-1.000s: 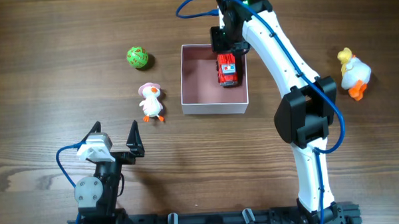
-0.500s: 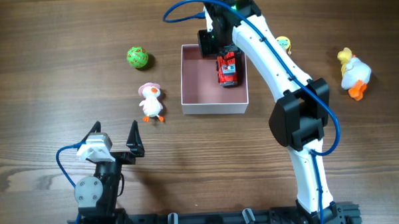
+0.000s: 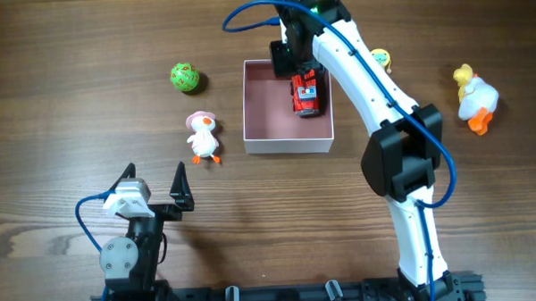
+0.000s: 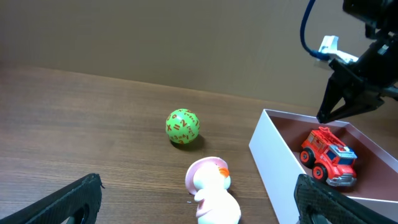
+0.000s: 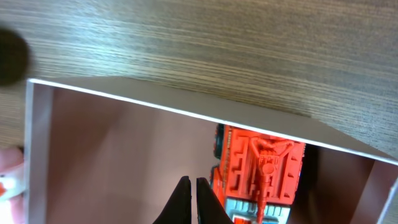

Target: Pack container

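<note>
The container sits flat in the middle of the table, open side up. It is white outside and pink inside. One toy is in it, a red fire truck. The truck lies close to the right wall, and its long side runs from the near wall toward the far wall. The rest of the pink floor is bare, so I think the packing has only just begun.

The right gripper hangs over the far wall of the container, just behind the truck. Its two fingers are pinched tight together with nothing between them. It is not touching the truck.

To the left of the container stands a little duck with a pink hat, near the box but not touching it. A green ball lies a bit farther off on the same side. The left gripper is held up above the table by its base with its fingers spread wide and nothing in them. It is the nearer one to these two toys.

A big duck lies well apart on the right, on the right arm's side. A small yellow thing peeks out behind that arm, and I cannot tell what it is.
</note>
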